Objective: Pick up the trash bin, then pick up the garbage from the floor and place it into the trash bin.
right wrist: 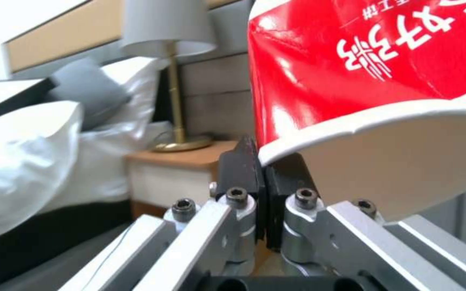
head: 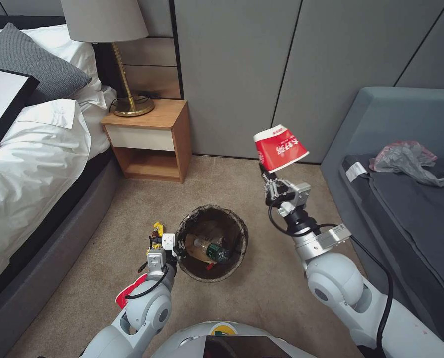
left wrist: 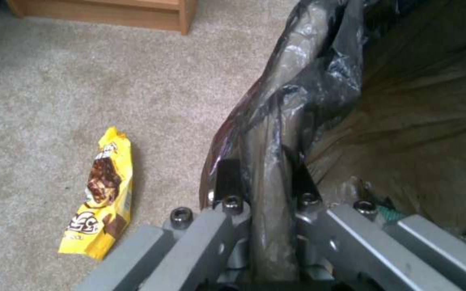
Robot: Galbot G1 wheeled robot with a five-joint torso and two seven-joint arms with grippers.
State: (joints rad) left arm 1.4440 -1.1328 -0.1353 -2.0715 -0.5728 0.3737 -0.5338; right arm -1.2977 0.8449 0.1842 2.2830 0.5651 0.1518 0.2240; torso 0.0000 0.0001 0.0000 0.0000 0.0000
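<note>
The small round white plastic trash bin (head: 212,243) with a dark brown liner bag folded over its rim stands upright on the carpet, its rim at 9 o'clock pinched by the left end effector (left wrist: 268,180). Inside lie a tan paper bag (head: 196,247) and a small green-labelled plastic bottle (head: 213,249). A red-and-white paper cup (head: 279,147), tilted, is held aloft by its rim in the right end effector (head: 270,183), at 1 o'clock from the bin. A yellow foil snack wrapper (left wrist: 102,193) lies flat on the carpet, at 9 o'clock just beside the bin.
</note>
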